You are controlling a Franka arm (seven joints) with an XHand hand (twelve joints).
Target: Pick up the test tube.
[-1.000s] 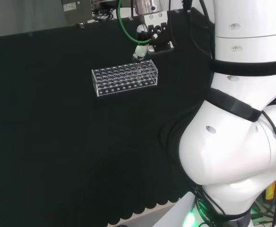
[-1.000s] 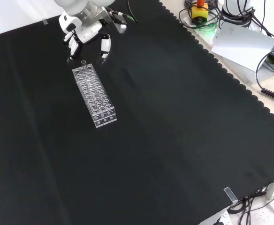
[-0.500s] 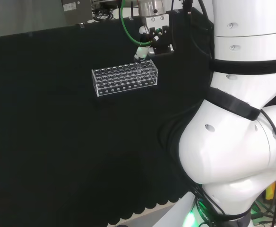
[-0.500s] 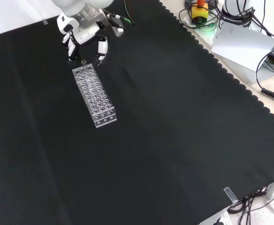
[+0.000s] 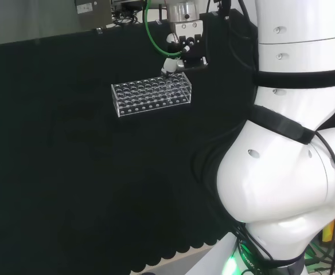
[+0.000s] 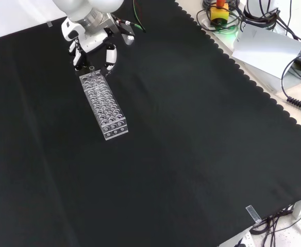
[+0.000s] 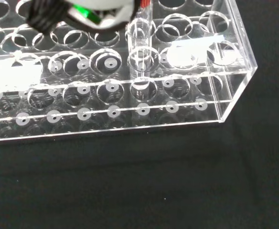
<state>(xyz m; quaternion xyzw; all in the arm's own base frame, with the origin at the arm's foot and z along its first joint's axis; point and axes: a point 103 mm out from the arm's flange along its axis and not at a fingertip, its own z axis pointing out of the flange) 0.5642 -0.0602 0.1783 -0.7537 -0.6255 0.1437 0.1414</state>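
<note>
The black cloth (image 6: 191,144) covers the bench, and in the front view cables and grey boxes (image 6: 266,49) lie off its far right edge, well apart from the work. A clear rack (image 6: 103,105) of round holes lies on the cloth toward the far left in the front view, with 1 clear test tube (image 7: 140,52) standing upright in a hole near its far end. The hand (image 6: 91,38) hangs just above that end with its fingers (image 6: 109,54) spread on either side of the tube, holding nothing.
</note>
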